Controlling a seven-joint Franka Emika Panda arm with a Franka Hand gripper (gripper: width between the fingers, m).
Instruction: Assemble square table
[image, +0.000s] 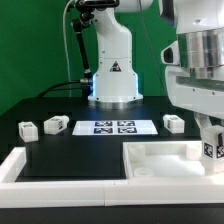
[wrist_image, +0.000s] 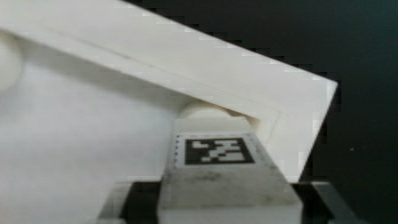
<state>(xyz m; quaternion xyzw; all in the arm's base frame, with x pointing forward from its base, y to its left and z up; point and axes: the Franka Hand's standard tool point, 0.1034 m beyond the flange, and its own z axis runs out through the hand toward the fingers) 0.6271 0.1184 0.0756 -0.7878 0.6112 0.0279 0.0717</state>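
Observation:
The white square table top (image: 160, 160) lies at the front right of the black surface, rim up. My gripper (image: 208, 132) is over its right corner, shut on a white leg (image: 211, 151) with a black-and-white tag, held upright. In the wrist view the leg (wrist_image: 217, 150) sits between my dark fingers (wrist_image: 137, 200), its far end at the corner socket of the top (wrist_image: 107, 110); I cannot tell whether it is seated. Three more legs lie loose: two at the exterior view's left (image: 27, 127) (image: 55, 125) and one at its right (image: 173, 122).
The marker board (image: 113, 126) lies flat in the middle of the black surface. A long white bar (image: 14, 166) edges the surface at the front left. The robot base (image: 112, 85) stands behind the board.

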